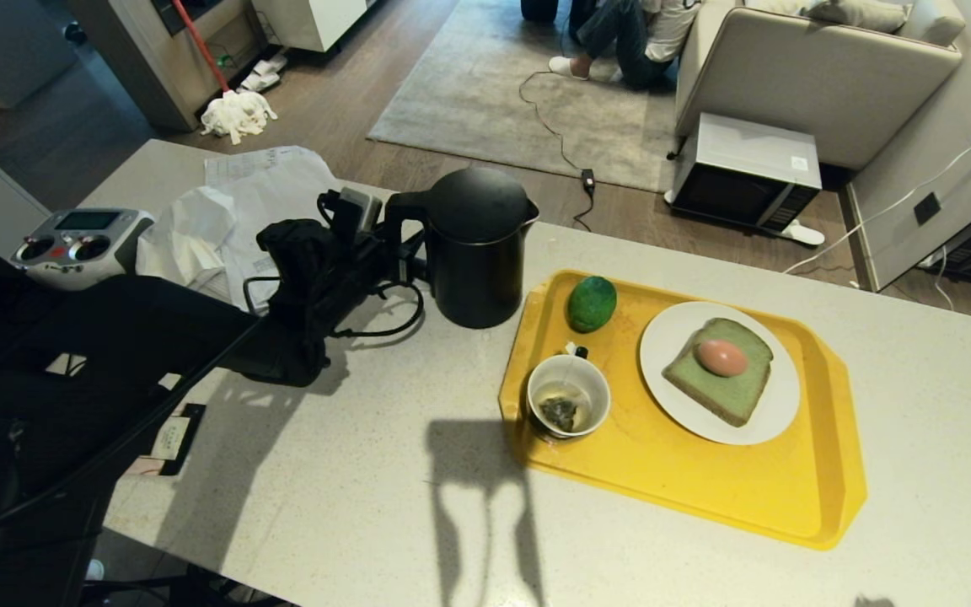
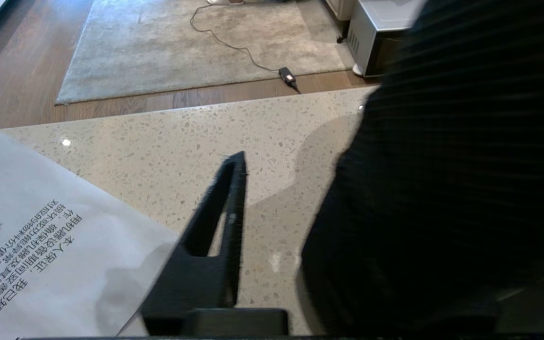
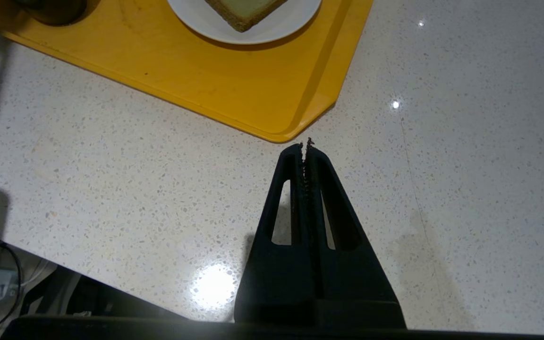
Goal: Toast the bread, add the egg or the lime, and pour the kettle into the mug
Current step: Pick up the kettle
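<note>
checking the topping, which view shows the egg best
The head view: the egg lies in full sight on the bread. The right wrist view catches only a bread corner, the left wrist view neither.

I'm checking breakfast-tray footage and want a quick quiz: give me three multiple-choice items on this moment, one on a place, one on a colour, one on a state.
1. Where does the egg lie?
A. in the mug
B. on the bread
C. on the bare counter

2. What colour is the tray?
A. yellow
B. red
C. blue

3. How is the right pincer?
A. wide open
B. shut on the lime
C. shut, holding nothing

Answers:
1 B: the egg sits on the bread, which lies on the white plate.
2 A: the tray under the plate, the mug and the lime is yellow.
3 C: its fingers meet over the bare counter.
</note>
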`<state>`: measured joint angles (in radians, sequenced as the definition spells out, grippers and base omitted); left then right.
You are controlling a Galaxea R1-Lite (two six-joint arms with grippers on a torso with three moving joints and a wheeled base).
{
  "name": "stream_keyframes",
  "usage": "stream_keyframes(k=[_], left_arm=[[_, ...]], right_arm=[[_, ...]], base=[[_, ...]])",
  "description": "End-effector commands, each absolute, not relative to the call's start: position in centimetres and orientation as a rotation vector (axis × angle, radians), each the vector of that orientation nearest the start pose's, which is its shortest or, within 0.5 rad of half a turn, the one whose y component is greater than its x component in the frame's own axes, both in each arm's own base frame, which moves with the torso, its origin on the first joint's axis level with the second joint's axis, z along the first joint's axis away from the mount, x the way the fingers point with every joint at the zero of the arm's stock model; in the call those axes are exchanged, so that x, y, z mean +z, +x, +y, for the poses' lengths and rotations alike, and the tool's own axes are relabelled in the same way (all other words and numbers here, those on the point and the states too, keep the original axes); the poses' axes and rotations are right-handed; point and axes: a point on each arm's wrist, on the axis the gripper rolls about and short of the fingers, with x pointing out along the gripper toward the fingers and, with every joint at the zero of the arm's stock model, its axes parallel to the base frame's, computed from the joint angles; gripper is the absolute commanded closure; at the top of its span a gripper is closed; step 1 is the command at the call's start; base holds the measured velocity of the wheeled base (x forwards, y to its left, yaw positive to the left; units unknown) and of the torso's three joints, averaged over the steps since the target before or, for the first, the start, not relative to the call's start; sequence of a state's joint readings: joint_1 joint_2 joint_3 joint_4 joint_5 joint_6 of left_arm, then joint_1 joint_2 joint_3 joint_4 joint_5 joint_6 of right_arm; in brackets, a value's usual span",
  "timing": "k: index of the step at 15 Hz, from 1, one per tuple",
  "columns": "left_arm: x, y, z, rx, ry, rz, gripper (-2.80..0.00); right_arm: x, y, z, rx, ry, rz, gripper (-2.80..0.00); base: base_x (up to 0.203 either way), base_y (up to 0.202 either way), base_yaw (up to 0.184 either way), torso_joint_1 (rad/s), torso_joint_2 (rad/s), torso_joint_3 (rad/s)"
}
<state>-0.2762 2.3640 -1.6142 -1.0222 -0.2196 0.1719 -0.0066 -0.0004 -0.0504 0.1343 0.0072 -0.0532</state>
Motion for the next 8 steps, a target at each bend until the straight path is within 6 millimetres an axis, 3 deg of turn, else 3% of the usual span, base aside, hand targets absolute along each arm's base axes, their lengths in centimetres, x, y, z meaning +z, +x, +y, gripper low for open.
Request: stream_keyframes(k=[1, 8], left_arm=[[18.9, 46.9, -13.6, -0.459, 0.154, -0.363, 0.00], [22.7, 45.6, -12.4, -0.432, 0.152, -0.451, 0.00]], right_arm=[[7.6, -2.7, 0.0, 0.004, -0.053, 0.084, 0.00], [7.6, -2.7, 0.0, 0.002, -0.053, 0.084, 0.00]], base=[[0.000, 0.000, 0.000, 0.000, 0.00, 0.000], [0.000, 0.000, 0.000, 0.000, 0.00, 0.000]])
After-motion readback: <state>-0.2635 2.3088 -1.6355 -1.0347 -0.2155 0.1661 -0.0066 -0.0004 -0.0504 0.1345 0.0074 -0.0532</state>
